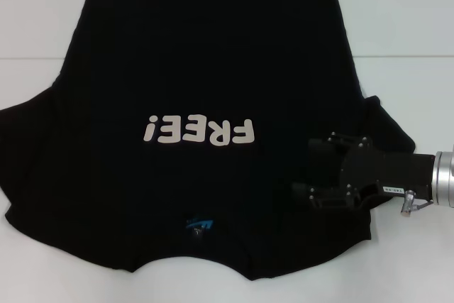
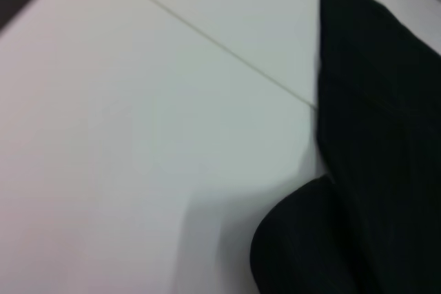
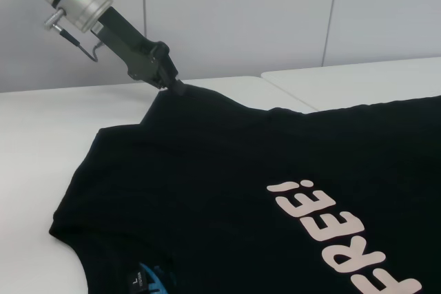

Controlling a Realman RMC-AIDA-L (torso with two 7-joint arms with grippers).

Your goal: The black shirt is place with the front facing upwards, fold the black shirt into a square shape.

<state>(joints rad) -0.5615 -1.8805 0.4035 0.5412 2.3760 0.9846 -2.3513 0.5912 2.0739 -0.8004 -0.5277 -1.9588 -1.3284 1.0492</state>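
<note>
The black shirt (image 1: 213, 69) lies spread flat on the white table, front up. Its white "FREE!" print (image 1: 198, 131) is in the middle and the blue neck label (image 1: 198, 226) is near the front edge. My right gripper (image 1: 303, 169) reaches in from the right, low over the shirt's right shoulder by the sleeve, its fingers apart with nothing between them. In the right wrist view my left gripper (image 3: 176, 87) pinches the tip of the far sleeve, and the cloth (image 3: 275, 170) rises to a small peak there. The left wrist view shows only the shirt's edge (image 2: 379, 135).
The white table (image 1: 397, 19) has a seam line running across it beneath the shirt. Bare tabletop shows on both sides of the shirt. A pale wall (image 3: 241, 18) stands behind the table in the right wrist view.
</note>
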